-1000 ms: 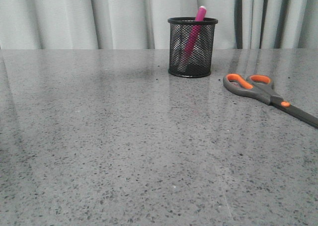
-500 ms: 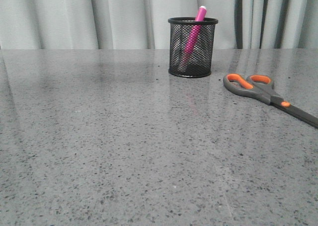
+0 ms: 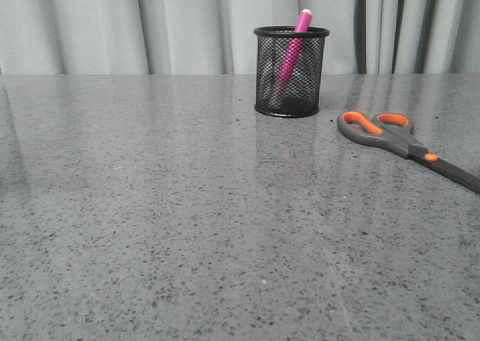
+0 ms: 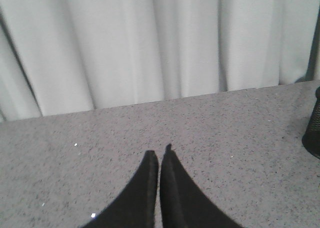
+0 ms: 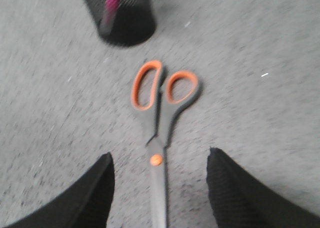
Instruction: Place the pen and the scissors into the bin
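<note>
The right wrist view is blurred. There the bin (image 5: 122, 15) ahead of the fingers is cut off above its base, the scissors (image 5: 159, 133) lose their blade tips, perhaps closed, between the fingers

My front camera sits low, facing forward across the table (image 3: 150, 206). My right wrist camera looks steeply down, close; both share the scissors (image 3: 405, 140) and bin (image 3: 290, 71).
</note>
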You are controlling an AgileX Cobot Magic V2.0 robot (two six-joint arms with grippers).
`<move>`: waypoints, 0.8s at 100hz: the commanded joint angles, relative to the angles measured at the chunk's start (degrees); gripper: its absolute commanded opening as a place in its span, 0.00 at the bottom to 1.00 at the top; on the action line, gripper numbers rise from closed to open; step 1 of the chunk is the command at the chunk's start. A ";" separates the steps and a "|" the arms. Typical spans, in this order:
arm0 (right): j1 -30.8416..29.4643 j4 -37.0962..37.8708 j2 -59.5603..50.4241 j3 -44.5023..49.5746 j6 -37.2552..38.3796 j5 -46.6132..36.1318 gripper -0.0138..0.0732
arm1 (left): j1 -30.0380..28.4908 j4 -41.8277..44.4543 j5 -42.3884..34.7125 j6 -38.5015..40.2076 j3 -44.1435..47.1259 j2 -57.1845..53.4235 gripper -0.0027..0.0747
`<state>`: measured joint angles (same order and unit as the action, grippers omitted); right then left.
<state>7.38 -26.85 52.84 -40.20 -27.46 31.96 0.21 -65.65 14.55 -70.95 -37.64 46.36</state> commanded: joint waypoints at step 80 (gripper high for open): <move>6.02 12.90 32.92 -27.34 8.42 19.94 0.59 | 4.25 -6.14 -1.59 0.72 2.47 -1.88 0.01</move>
<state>12.65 -15.48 86.82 -65.64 -19.67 53.04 3.99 -70.19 14.37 -70.92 -33.58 44.42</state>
